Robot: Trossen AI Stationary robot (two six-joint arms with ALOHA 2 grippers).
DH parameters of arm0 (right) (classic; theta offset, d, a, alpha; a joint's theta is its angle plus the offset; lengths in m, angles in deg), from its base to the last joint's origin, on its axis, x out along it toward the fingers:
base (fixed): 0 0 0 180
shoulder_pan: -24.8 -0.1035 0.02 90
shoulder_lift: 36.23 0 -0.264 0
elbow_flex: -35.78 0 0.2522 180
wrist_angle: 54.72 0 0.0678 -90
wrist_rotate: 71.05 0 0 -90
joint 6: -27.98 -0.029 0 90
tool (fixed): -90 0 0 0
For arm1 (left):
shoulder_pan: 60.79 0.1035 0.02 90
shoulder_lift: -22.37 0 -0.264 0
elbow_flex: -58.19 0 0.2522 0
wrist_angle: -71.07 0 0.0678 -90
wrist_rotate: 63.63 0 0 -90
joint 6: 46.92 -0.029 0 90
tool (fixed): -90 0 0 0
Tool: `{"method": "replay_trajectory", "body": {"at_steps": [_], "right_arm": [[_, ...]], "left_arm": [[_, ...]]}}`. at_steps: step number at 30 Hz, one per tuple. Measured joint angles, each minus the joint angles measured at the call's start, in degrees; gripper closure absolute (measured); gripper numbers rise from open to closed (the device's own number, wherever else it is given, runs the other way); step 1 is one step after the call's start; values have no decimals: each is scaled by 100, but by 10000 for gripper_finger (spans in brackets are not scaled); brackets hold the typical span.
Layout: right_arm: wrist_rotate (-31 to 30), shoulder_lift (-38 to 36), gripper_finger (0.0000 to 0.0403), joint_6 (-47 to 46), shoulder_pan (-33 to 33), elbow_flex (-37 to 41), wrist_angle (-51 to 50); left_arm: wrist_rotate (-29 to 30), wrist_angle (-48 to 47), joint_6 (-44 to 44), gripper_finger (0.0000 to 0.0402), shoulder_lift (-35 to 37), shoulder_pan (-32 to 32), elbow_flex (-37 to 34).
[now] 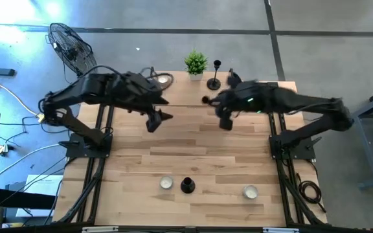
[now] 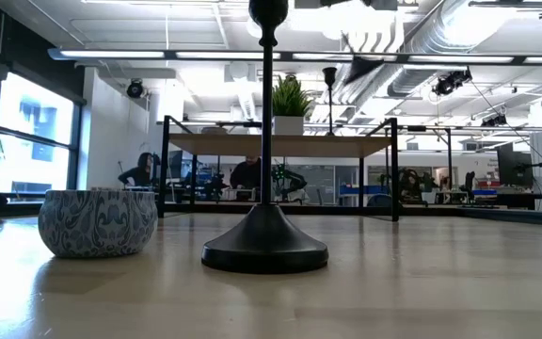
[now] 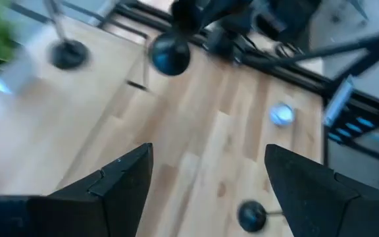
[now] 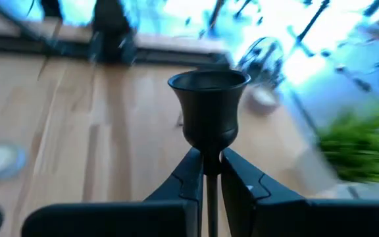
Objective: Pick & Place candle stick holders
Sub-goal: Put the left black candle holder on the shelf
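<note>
One black candle stick holder [image 1: 206,99] is up in the air over the far middle of the table, with my right gripper [image 1: 214,105] shut on it. In the right wrist view its cup [image 4: 209,105] stands just past the fingertips. A second holder [image 1: 215,80] stands on its round base at the far edge, beside a potted plant [image 1: 196,63]. A third [image 1: 187,186] stands near the front edge and fills the low view [image 2: 264,247]. My left gripper [image 1: 157,120] hangs open above the table's left middle, with nothing between its fingers [image 3: 120,181]. My right gripper pinches the holder's slim stem [image 4: 209,164] just below the cup, between its two fingers. The stem runs back between the fingers toward the wrist, so the fingers lie along it. The cup points toward the table's left. The holder is clear of the table and its base is hidden.
Small candle jars sit either side of the front holder [image 1: 166,182] [image 1: 250,191], and another [image 1: 165,80] sits at the far edge left of the plant. The wooden tabletop [image 1: 193,145] between the arms and the front row is bare. A fan [image 1: 70,46] stands off the table's far left.
</note>
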Motion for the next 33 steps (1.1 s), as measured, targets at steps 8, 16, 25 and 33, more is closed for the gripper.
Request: {"method": "replay_trajectory", "body": {"at_steps": [8,16,25,33], "right_arm": [[128,-1152,379,-422,667,6,295],[1420,-1617,379,-860,1119,1337,2484],[1655,-1901,379,-1488,1972,3146,4252],[1776,-1748,379,-1523,2562,3476,4278]], "left_arm": [[699,43,-127,114,334,2,0],[203,489,-513,114,543,2,0],[307,443,-513,114,600,2,-319],[236,524,-461,114,597,2,-892]]}}
